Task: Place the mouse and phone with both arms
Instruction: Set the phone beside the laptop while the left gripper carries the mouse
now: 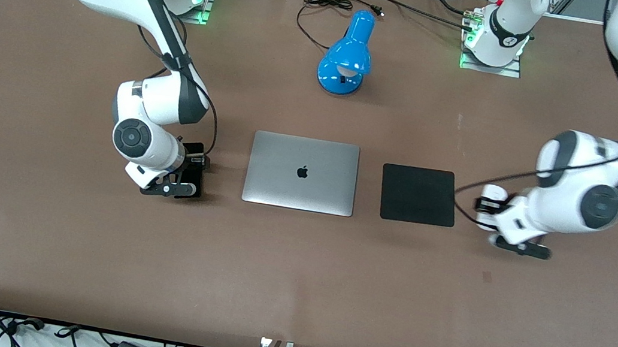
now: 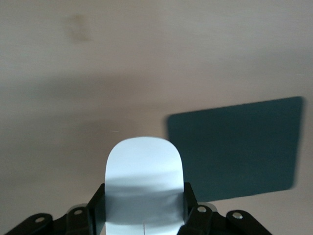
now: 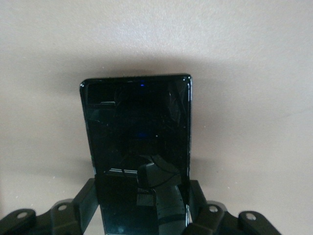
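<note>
Brown table (image 1: pixel 294 280): left fingers (image 2: pixel 190 208) grip mouse (image 2: pixel 143 183), right fingers (image 3: pixel 85 203) phone (image 3: pixel 139 147).

On the bench (image 1: pixel 294 280), the laptop (image 1: pixel 302 173) lies beside the mouse pad (image 1: pixel 418 194), which is toward the left arm's end; the lamp (image 1: pixel 347 55) stands farther from the front camera.
</note>
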Robot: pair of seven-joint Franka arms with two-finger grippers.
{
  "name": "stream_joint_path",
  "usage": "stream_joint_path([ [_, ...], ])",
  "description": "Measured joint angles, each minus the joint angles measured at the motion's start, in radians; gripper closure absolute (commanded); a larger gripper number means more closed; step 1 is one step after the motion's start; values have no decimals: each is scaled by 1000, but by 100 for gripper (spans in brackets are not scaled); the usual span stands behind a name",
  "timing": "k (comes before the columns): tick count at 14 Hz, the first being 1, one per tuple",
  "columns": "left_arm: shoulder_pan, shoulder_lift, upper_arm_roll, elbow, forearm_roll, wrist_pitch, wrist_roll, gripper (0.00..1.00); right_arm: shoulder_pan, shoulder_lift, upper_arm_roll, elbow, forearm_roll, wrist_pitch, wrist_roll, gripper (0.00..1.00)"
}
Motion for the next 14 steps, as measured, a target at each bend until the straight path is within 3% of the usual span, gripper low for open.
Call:
stream_joint_path([
  [3,-51,19,-77,-39,1,90,-179,64,8,15,0,5,0,0,74,68],
  [8,-103,49,-78,-205,53,393,-288,64,42,40,1,41,2,1,141,67],
  [9,-99,57,-77,-236,53,448,-292,64,55,43,1,46,8,1,154,53],
  [10,-98,66,-77,-256,53,486,-294,63,66,45,1,48,18,1,166,1],
  [14,-97,83,-76,-273,53,537,-299,63,76,54,-3,58,51,4,208,0],
])
